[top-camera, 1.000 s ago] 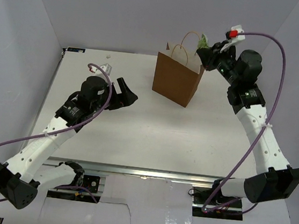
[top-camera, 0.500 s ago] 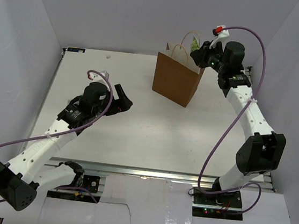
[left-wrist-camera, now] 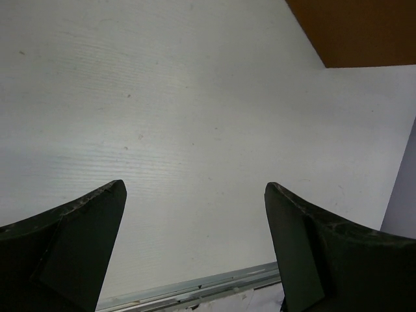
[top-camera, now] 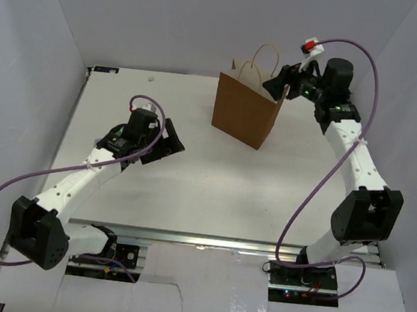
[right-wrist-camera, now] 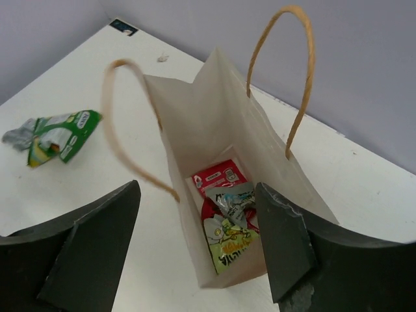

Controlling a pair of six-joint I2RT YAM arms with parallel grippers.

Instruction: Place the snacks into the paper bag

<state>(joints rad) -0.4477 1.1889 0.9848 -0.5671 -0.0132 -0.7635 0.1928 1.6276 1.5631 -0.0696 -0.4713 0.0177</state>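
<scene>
Most of the job looks done: several snack packets [right-wrist-camera: 227, 214], one red, one silvery and one yellow-green, lie in the bottom of the upright paper bag [right-wrist-camera: 195, 110]. At least one green packet [right-wrist-camera: 60, 135] lies out on the surface [right-wrist-camera: 52, 91] beside the bag, not yet bagged. The right gripper [right-wrist-camera: 196, 188] hovers over the bag's mouth, jaws spread with nothing between them, and the left gripper [left-wrist-camera: 195, 188] hangs wide apart and empty above the surface, well apart from the bag.
</scene>
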